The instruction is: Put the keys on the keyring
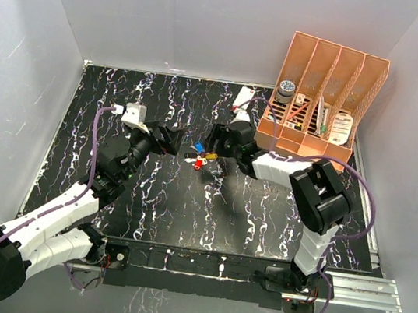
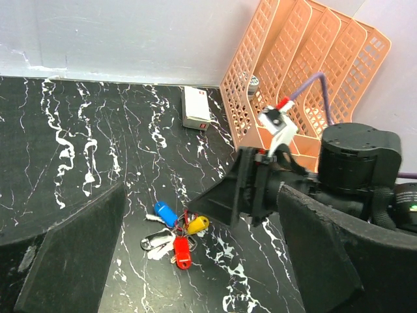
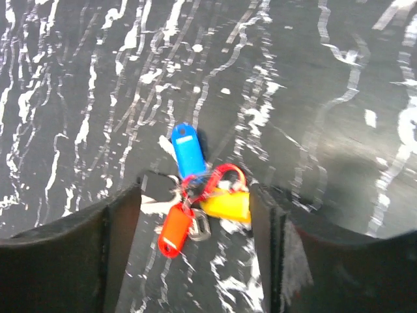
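Between the two dark fingers (image 3: 114,235) of the right hand (image 3: 195,205), a small bunch of metal keys lies on the black, white-veined marble table (image 3: 313,78). That hand is released: its jaws stand apart on either side of the bunch and clench nothing. Just ahead of its fingertips lies the blue plastic-headed key (image 3: 187,151). The yellow-headed key (image 3: 228,204) sits close beside the right finger, and the red-headed key (image 3: 174,229) nearer the left one. A pale key (image 3: 156,199) lies against that left finger; whether they touch I cannot tell. The thin red keyring loop (image 3: 221,175) arches over the yellow head at the middle of the bunch. Whether every key is threaded on it I cannot tell.

Opposite, the left hand (image 2: 195,244) is spread wide and holds nothing, the bunch lying ahead of its fingers. Beyond the right hand stand an orange plastic lattice file rack (image 2: 306,65) and a small white rectangular box (image 2: 195,107).
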Motion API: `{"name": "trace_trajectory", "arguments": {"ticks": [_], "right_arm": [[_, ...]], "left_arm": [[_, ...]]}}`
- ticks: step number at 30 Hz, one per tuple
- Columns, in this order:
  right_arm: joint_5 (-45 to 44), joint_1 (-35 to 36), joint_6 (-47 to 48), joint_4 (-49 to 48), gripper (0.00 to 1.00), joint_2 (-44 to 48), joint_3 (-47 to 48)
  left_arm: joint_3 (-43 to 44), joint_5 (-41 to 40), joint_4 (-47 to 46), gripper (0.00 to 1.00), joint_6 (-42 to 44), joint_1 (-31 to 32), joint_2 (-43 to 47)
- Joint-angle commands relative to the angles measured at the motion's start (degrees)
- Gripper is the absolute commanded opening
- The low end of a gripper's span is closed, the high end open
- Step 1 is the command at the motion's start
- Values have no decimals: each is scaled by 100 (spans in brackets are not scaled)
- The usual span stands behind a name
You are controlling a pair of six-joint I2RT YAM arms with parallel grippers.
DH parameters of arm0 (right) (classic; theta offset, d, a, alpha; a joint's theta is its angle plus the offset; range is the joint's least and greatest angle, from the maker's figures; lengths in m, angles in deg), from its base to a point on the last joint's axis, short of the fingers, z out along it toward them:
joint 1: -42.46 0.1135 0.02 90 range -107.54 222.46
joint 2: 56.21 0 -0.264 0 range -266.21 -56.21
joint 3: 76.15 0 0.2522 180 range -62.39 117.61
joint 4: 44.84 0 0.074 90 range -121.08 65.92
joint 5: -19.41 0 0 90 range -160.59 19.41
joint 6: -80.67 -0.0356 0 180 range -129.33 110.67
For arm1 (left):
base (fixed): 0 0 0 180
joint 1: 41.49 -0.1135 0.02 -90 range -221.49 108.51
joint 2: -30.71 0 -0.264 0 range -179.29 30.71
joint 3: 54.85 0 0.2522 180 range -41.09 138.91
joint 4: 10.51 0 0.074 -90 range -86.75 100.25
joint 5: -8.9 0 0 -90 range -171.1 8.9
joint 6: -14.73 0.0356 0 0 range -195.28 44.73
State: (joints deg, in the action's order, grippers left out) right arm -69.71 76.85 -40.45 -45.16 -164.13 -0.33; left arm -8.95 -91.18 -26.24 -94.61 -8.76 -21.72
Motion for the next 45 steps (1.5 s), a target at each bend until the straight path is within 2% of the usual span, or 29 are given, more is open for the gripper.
{"name": "trace_trajectory", "arguments": {"ticks": [1, 5, 6, 11, 18, 22, 28, 32, 36, 40, 45], "right_arm": [[-524, -371, -74, -291, 72, 1122, -418], [-1070, -484, 122, 44, 96, 1893, -634], [-1199, -493, 161, 91, 98, 2055, -667], [-1762, -539, 246, 459, 98, 2741, -690], [-2497, -548, 151, 618, 98, 3456, -849], [-3004, -561, 37, 909, 98, 3485, -804], [-3103, -571, -356, 964, 98, 3322, -805], [-3479, -648, -947, 1323, 98, 3352, -801], [-3384, -854, -1528, 1407, 98, 3635, -1028], [-3276, -889, -1561, 1262, 98, 3827, -1194], [-3159, -891, -1492, 1417, 98, 3826, -1118]], "left_arm": [[116, -126, -66, 99, -40, -32, 185], [335, -258, 267, 99, 45, -45, 198], [497, -267, 435, 99, 59, -43, 150], [1065, -186, 1118, 99, 22, -46, -133], [1229, -21, 1194, 99, -22, -40, -169], [1230, -120, 1247, 99, -129, -40, -198], [1091, -314, 1150, 99, -205, -39, 11], [972, -692, 1206, 99, -204, -47, 330], [640, -1574, 1370, 99, -435, -51, 1027], [348, -2374, 1647, 99, -675, -56, 1752], [455, -2475, 1988, 99, -728, -52, 1945]]}}
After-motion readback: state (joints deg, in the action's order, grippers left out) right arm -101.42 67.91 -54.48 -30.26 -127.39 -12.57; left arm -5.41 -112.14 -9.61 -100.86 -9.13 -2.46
